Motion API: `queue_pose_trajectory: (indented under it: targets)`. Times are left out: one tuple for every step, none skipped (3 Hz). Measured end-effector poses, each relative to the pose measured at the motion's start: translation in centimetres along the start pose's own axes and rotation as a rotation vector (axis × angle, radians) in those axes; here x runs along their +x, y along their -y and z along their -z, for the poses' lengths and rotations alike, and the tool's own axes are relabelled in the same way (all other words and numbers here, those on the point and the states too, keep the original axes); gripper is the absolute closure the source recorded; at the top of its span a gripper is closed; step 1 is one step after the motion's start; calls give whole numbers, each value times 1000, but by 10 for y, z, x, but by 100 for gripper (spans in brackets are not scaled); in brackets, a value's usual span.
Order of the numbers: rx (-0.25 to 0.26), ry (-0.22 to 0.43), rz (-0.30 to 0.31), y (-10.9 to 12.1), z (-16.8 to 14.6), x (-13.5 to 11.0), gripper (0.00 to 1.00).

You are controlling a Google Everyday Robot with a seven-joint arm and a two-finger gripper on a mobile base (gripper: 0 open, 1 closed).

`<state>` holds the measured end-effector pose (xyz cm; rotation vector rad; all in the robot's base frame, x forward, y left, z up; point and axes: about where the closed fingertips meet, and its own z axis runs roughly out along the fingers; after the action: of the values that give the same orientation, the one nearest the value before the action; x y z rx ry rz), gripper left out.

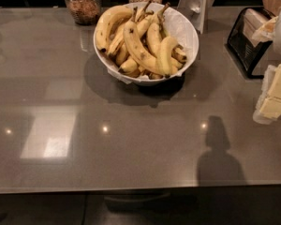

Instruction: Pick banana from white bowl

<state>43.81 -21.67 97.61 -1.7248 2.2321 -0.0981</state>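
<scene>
White bowl (pixel 189 33), well left of the hand (pixel 273 95), holds a heap of bananas (pixel 131 42); the short banana (pixel 165 55) lies on top, hand-side. Hand's grip: cannot tell. Jar (pixel 83 4) beyond holds brown bits.

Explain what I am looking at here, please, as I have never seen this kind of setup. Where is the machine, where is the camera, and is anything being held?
This is a single picture from the robot's only camera, looking down on a glossy grey-brown counter. Where the camera is mounted is not recorded. The robot is a wheeled base with one arm. The white angular part at the far right edge, beside the black rack, appears to be its gripper.

A large round white bowl is heaped with yellow bananas. The short, plump, curved yellow banana at the front is the one to pick. Glass jars with brown contents stand behind the bowl. A black rack and pale yellow packets are to the right. Every banana seen lies in the bowl.
</scene>
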Motion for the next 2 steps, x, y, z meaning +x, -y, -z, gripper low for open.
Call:
queue_pose_trajectory:
  targets:
    - [0,0,0,0,0,0,0]
    - [66,36,71,7,3,-11,0]
